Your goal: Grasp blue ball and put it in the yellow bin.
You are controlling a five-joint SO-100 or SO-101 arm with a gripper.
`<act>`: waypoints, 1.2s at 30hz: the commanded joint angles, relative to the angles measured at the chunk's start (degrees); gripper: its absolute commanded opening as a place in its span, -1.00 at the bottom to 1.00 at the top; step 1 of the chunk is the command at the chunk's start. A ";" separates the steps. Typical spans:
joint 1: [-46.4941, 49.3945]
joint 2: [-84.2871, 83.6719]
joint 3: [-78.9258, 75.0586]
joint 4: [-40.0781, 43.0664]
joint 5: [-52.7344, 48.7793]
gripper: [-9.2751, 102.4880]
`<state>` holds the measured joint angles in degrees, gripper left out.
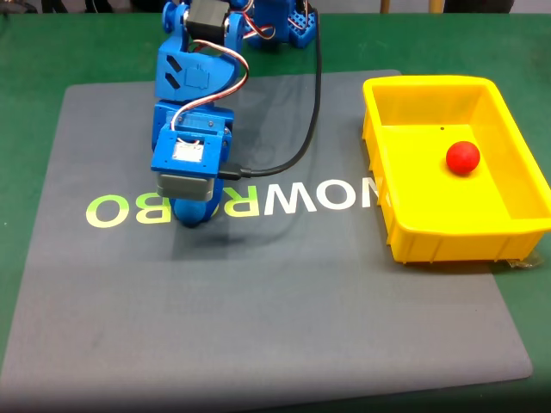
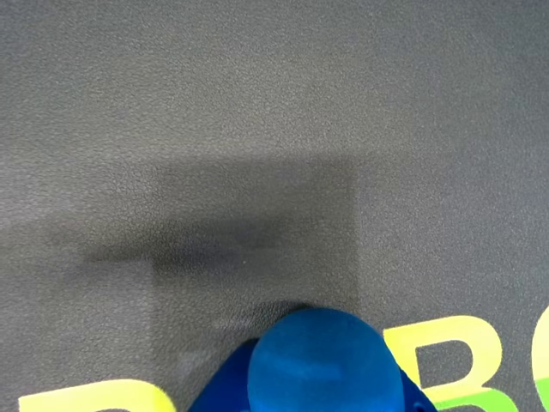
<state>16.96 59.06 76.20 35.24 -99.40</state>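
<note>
1. Fixed view: a dark grey mat (image 1: 258, 327) with a fine pebbled texture and rounded corners lies on the green desk (image 1: 26, 103). Large letters in yellow-green and white are printed across it, upside down from this camera.
2. Fixed view: the yellow bin (image 1: 456, 245) is a glossy plastic tub with sloped walls and a rolled rim. It sits on the mat's right edge, partly overhanging onto the desk.
3. A small, smooth red ball (image 1: 463, 157) rests on the bin floor, apart from the walls.
4. The blue plastic arm (image 1: 194, 73) rises from its base beyond the mat's far edge and folds forward and down, over the left half of the mat. White, red and black wires loop along it, and a black cable (image 1: 306, 120) curves from the wrist back toward the base.
5. The hand (image 1: 194, 211) points straight down onto the mat's printed letters, at the yellow-green ones, well apart from the bin. A grey camera block sits on its near side.
6. Wrist view: the blue ball (image 2: 324, 362), round, matte and smooth, lies at the bottom edge of the picture against the mat, just beside the yellow-green letters. Darker blue plastic of the hand flanks it low on both sides.
7. I cannot tell from either view whether the hand is clamped on the ball or merely standing around it; the fingertips are hidden.
</note>
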 commanded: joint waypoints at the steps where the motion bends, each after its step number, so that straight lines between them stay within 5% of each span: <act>1: -0.62 2.90 -4.04 0.09 1.41 -0.83; 19: -23.38 27.25 -2.11 3.87 5.71 -0.83; 36: -43.59 30.76 4.31 3.87 6.50 -0.83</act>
<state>-25.31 86.13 81.12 39.11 -93.25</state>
